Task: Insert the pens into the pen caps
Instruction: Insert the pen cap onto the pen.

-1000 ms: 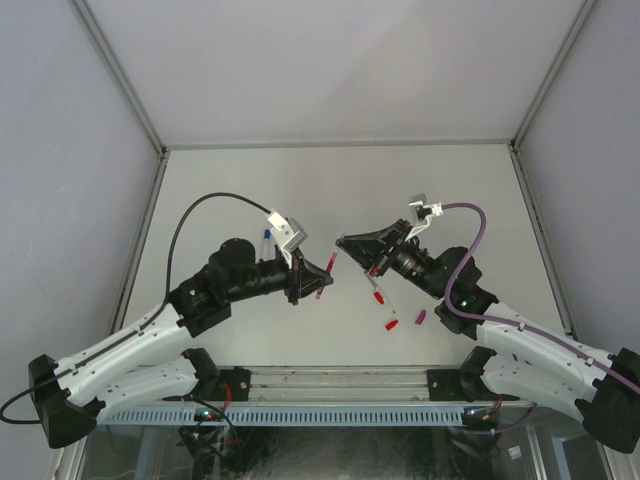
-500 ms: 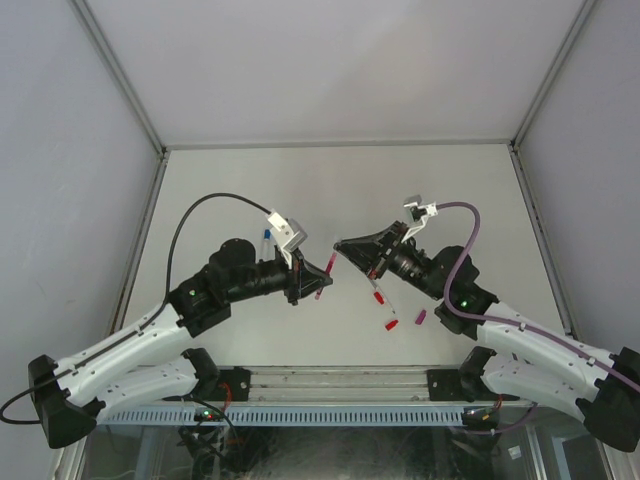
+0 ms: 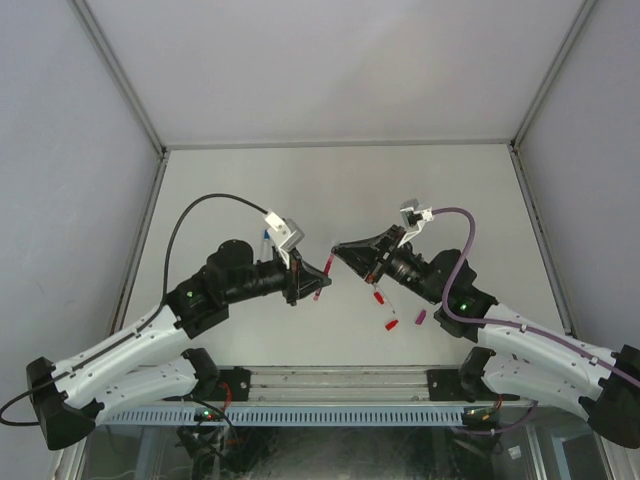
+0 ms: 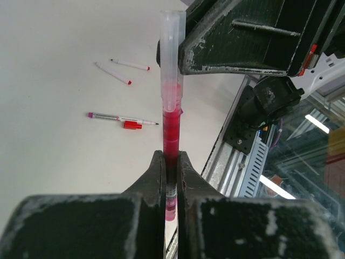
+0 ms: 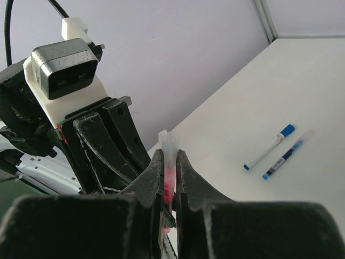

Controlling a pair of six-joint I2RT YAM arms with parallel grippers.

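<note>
Mid-table, just near of centre, both grippers meet tip to tip on one slim magenta-red pen with a clear cap over its upper end.

Left gripper: jaws closed tight on the pen's magenta-red stretch. The clear cap sticks out past the fingertips, its rimmed end free.

Right gripper: jaws closed too, with a clear, pink-tinted tube pinched between them and its rimmed end poking just past the fingertips. I read it as the same pen, held crosswise on its clear cap. I note a step partway up the barrel in the left wrist view; that is the cap's edge. The pen is off the table, carried between the two grippers.

On the white tabletop, right of the grippers and under the right arm:
- two white pens with red ends, close together
- nearer, a thin pen with a magenta end, with a short red cap touching or just beside it

Left side, beyond the left wrist: two blue-ended pens, side by side and roughly parallel.
</note>
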